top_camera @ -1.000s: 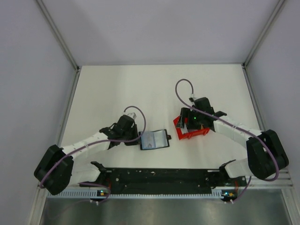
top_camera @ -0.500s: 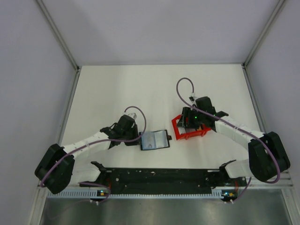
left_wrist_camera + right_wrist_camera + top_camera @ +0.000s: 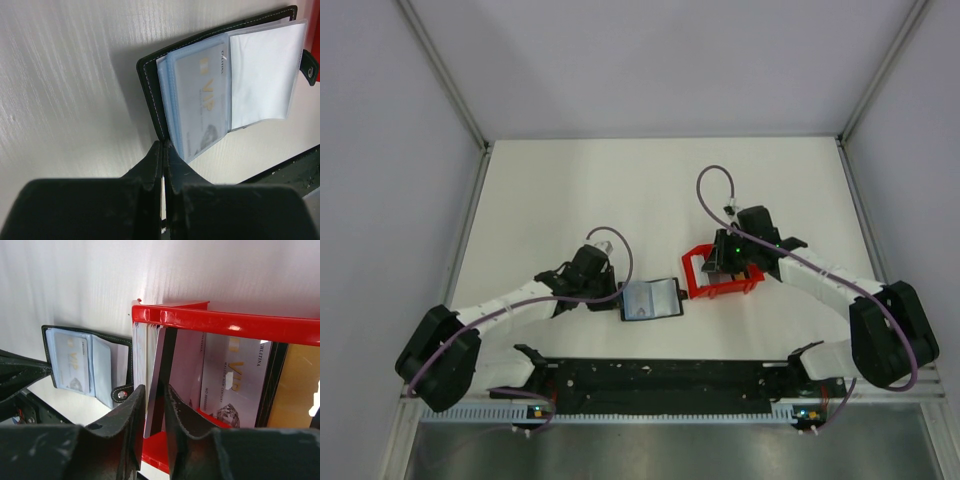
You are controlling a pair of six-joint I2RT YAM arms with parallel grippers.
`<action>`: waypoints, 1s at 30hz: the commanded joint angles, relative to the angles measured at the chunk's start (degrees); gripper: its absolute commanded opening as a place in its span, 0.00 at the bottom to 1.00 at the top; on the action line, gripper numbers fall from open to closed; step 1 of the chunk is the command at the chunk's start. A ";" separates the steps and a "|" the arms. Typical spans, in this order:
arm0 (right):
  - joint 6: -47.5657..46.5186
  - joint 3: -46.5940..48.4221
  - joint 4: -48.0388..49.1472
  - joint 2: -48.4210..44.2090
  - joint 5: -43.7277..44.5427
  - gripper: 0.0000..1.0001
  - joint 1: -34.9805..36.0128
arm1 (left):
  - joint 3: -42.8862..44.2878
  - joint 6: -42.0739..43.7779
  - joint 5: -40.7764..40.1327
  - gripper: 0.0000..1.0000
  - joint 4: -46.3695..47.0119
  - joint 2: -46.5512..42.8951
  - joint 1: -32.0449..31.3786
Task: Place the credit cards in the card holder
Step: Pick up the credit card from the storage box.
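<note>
Now the card holder (image 3: 200, 90) lies open by the surface's near edge, pale blue sleeves showing, with the left hand (image 3: 164, 146) pressed together at its rim. The right hand (image 3: 156, 390) is closing on one of the credit cards (image 3: 232, 375) in the red tray (image 3: 225, 320).

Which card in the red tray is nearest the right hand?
The pale card standing on edge between the fingers of the right hand, beside the upright stack; the VIP card lies flat.

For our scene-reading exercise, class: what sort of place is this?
Probably a robot test cell: a white table boxed by blank panels, left arm and right arm bolted at its edge, staged props only, a card holder and red tray.
</note>
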 commanded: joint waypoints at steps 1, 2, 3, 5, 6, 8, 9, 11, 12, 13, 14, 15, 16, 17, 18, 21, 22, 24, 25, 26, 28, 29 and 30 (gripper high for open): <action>0.19 0.01 2.33 -1.21 -0.70 0.18 -0.70 | 1.19 -0.09 0.60 0.00 2.63 0.55 -0.27; 0.19 0.10 2.33 -1.29 -0.70 0.17 -0.87 | 1.19 -0.18 0.69 0.00 2.72 0.56 -0.19; 0.27 0.10 2.33 -1.38 -0.79 0.16 -0.78 | 1.10 -0.18 0.60 0.00 2.80 0.73 -0.19; 0.19 0.19 2.33 -1.47 -0.96 0.13 -0.96 | 1.01 -0.18 0.78 0.00 2.98 0.91 -0.27; 0.19 0.10 2.33 -1.47 -1.05 0.12 -1.13 | 1.10 -0.18 0.87 0.00 3.07 1.00 -0.19; 0.28 0.01 2.24 -1.73 -1.14 0.07 -1.22 | 1.19 -0.09 0.95 0.00 3.16 1.26 -0.27; 0.19 -0.16 2.24 -2.00 -1.05 0.07 -1.31 | 1.27 -0.09 0.95 0.00 3.24 1.26 -0.19; 0.28 -0.25 2.24 -2.61 -1.14 0.04 -1.75 | 1.27 -0.01 0.95 0.00 3.24 1.26 -0.27; 0.28 -0.42 2.33 -2.96 -0.79 0.04 -1.75 | 1.19 -0.01 0.95 0.00 3.24 1.26 -0.19; 0.45 -0.51 2.16 -3.40 -0.18 0.04 -1.92 | 1.19 0.08 0.95 0.00 3.24 1.17 -0.19; 0.36 -0.60 2.24 -3.67 0.52 0.04 -1.92 | 1.19 0.00 1.04 0.00 3.24 1.26 -0.19; 0.28 -0.60 1.98 -3.93 1.31 0.03 -1.92 | 1.19 -0.01 0.95 0.00 3.24 1.26 -0.27; 0.19 -0.51 1.80 -3.76 1.84 0.03 -1.92 | 1.19 -0.01 0.95 0.00 3.33 1.26 -0.27; -0.16 -0.43 1.80 -3.50 1.85 0.03 -2.01 | 1.01 -0.01 1.04 0.00 3.42 1.26 -0.19; -0.25 -0.16 1.63 -2.97 1.68 0.02 -1.93 | 1.01 -0.01 1.04 0.00 3.51 1.26 -0.19; -0.87 0.36 1.10 -0.86 2.20 0.02 -1.92 | 1.01 0.08 1.22 0.00 3.77 1.26 -0.19; -1.13 0.37 1.10 -0.16 2.55 0.02 -1.92 | 0.92 0.17 1.22 0.00 3.68 1.26 -0.27; -1.39 0.45 1.19 1.07 2.90 0.02 -1.92 | 0.92 0.17 1.22 0.00 3.77 1.17 -0.27; -1.57 0.37 1.36 1.77 3.08 0.02 -1.84 | 0.84 0.00 1.30 0.00 3.86 1.26 -0.27; -1.74 0.45 1.45 2.56 3.08 0.03 -1.58 | 0.75 -0.01 1.39 0.00 3.86 1.26 -0.19; -1.92 0.54 1.54 3.62 4.13 0.04 -0.70 | 0.75 0.00 1.57 0.00 4.04 1.26 -0.19; -1.92 0.54 1.71 4.15 4.22 0.04 -0.26 | 0.75 0.08 1.40 0.00 4.04 1.26 -0.19; -1.83 0.54 2.06 4.68 4.05 0.05 0.01 | 0.75 0.08 1.39 0.00 3.95 1.26 -0.27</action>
